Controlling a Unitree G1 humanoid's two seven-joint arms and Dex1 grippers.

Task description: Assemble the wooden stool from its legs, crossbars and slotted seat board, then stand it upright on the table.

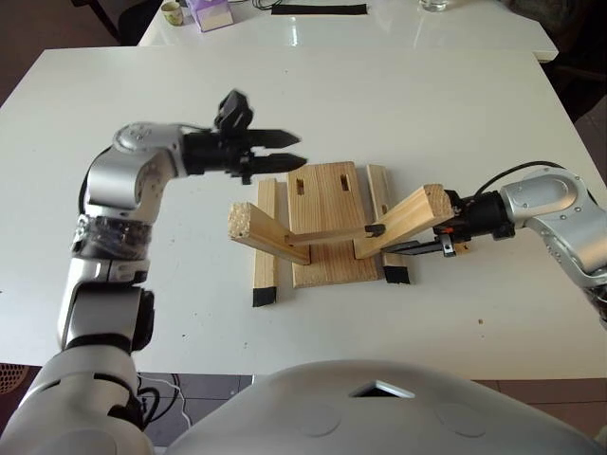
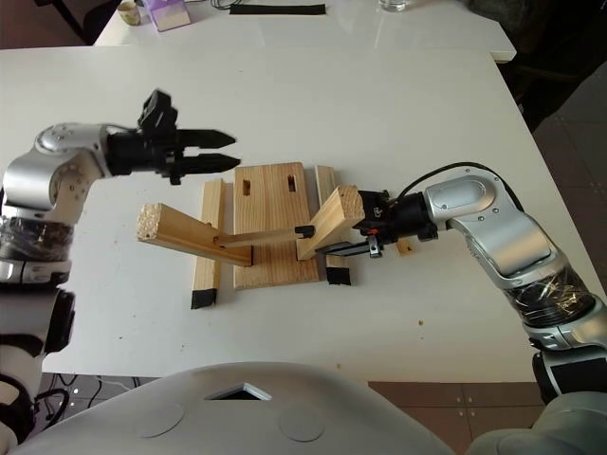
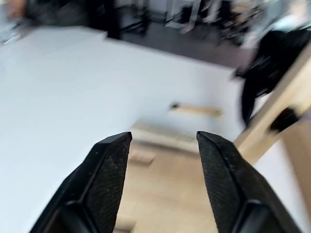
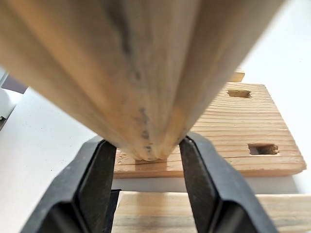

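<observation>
1. Well, nearest me is my right gripper (image 4: 146, 148), clenched on the right-hand stool leg (image 1: 410, 218) well above its lower end, a pad on each opposite face.
2. That leg's long axis climbs from the near right corner of the seat board (image 1: 327, 190) up and out towards my right. The slots it must meet lie beyond the gripper, to its left.
3. A crossbar (image 1: 332, 233) runs leftward from that leg to a second leg (image 1: 266, 230), which tilts the other way with its free end raised to my left.
4. Under this frame the seat board lies flat on the table (image 1: 427, 114). A loose leg (image 1: 266, 270) lies along its left edge and another (image 1: 377, 190) along its right, black-capped ends towards me. I judge these two crowd any swing of the frame.
5. My left gripper (image 1: 301, 149) hovers above the board's far left corner, fingers apart and holding nothing. It is the nearer arm to the second leg, which lies below it and closer to me.
6. Just beside my right wrist lies a small wooden piece (image 1: 462, 249), perhaps a spare crossbar; too little shows to tell.
7. Farthest off, a cup (image 1: 171, 11) and a purple box (image 1: 209, 11) sit on another table.
</observation>
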